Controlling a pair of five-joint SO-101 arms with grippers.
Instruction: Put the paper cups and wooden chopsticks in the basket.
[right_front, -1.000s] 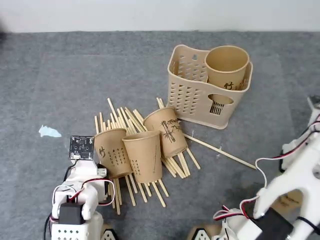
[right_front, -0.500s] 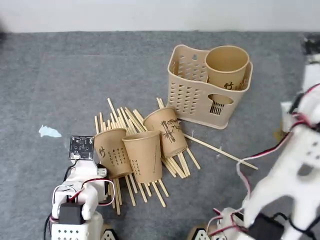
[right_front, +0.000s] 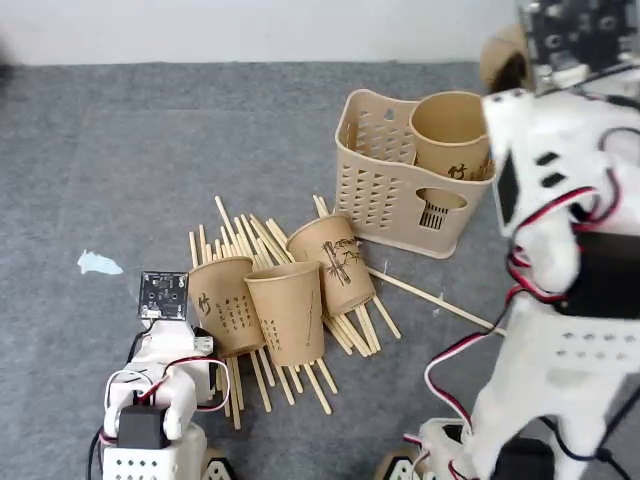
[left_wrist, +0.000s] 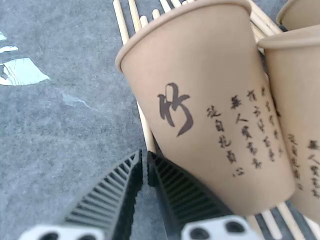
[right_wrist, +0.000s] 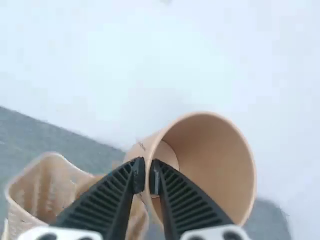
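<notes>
On the left, three paper cups (right_front: 288, 310) lie on their sides on a heap of wooden chopsticks (right_front: 245, 235) on the grey worktop (right_front: 120, 160). I think these cups could roll away if something bumps them, because they are round and the sticks under them are loose. In the middle sits the basket (right_front: 375, 200), with one cup in the basket (right_front: 453, 125) already, on its right side. Up high by the right end of the basket is the held cup (right_front: 500, 65). I think it could slip and fall outside the basket, because it is gripped only by its thin paper wall. A hard squeeze could also dent it. If it comes down crooked on the cup in the basket, it might tip over the rim. Now the grabbers. The left end effector (left_wrist: 145, 156) is low by the heap. Its two fingers are pressed almost together, with just a thin slit between them, and it holds nothing. Its tip is just beside the nearest cup (left_wrist: 200, 100); I cannot tell if it touches. The right end effector (right_wrist: 146, 170) is pinching the wall of the held cup (right_wrist: 215, 155), and the cup's open mouth faces the wrist camera.
</notes>
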